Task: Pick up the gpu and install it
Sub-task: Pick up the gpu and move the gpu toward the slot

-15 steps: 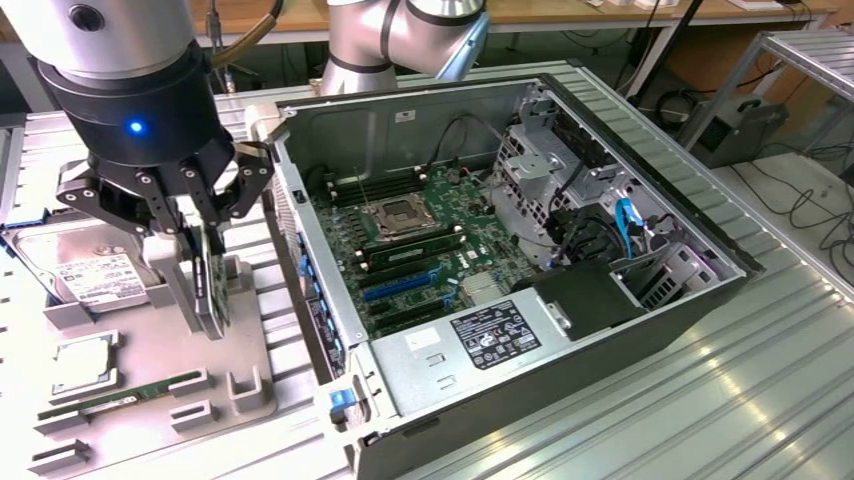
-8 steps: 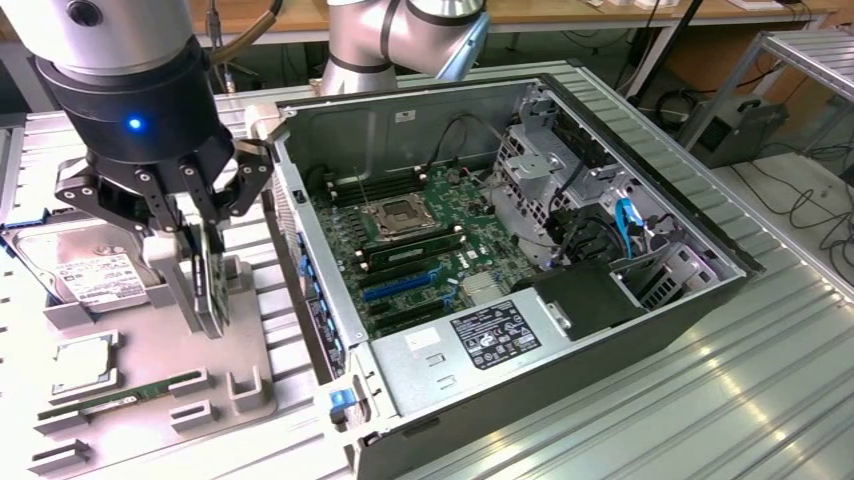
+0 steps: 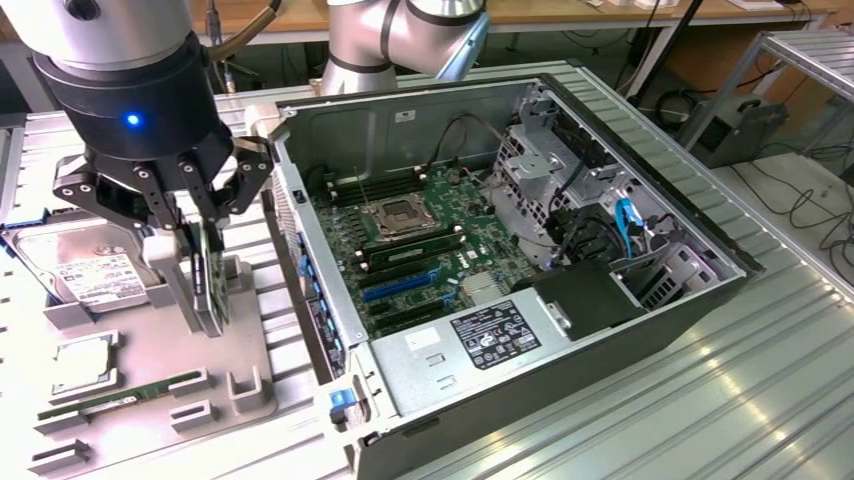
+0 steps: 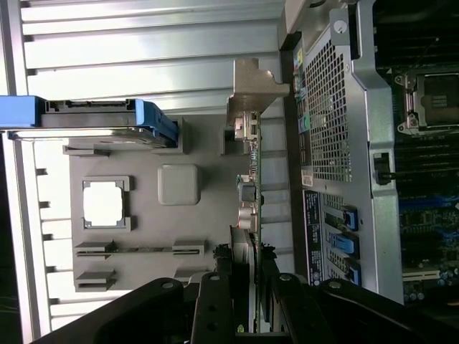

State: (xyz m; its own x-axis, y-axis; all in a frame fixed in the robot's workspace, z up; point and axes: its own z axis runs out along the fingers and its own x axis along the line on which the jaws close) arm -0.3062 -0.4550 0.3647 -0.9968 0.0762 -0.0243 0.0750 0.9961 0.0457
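Pick-up step in hand: gpu gripped on edge over the parts tray.

The gpu stood upright between the gripper's fingers, which were closed on it, above the grey tray just beside the open case. Whether its lower edge was clear of its cradle could not be told. Seating it would likely call for keeping the card upright and lining it up with a blue slot. The tray held a hard drive, a processor and a RAM stick. The case held the motherboard.
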